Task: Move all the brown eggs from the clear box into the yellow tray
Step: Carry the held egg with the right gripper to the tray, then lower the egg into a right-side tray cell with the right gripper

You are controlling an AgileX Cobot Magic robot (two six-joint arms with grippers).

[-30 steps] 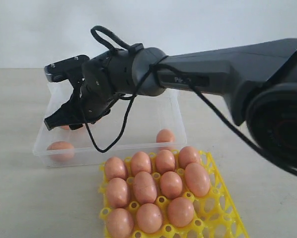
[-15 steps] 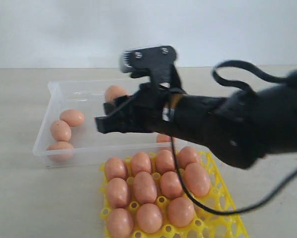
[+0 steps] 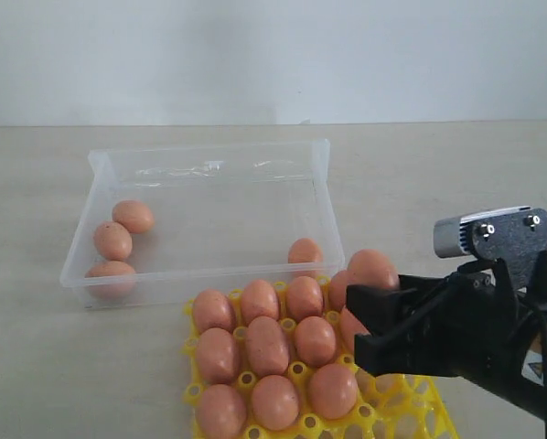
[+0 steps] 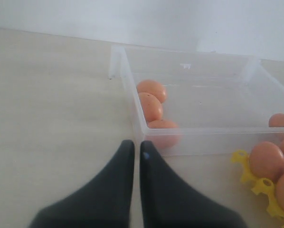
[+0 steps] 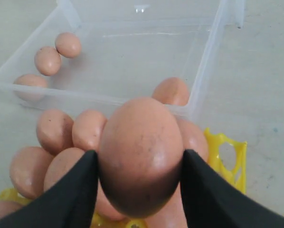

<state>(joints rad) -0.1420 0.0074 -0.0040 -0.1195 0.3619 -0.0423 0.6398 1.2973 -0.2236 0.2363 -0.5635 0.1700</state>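
The right claw, jaws parted, grips one egg across its short axis; the tray lies just beneath that claw; the left claw, shut and empty, sits farther off.

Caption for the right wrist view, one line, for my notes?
Right gripper holds a brown egg above the yellow tray; four more eggs lie in the clear box.

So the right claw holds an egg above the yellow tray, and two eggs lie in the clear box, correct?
No: the exterior view shows four eggs in the clear box. The right claw does hold an egg above the yellow tray.
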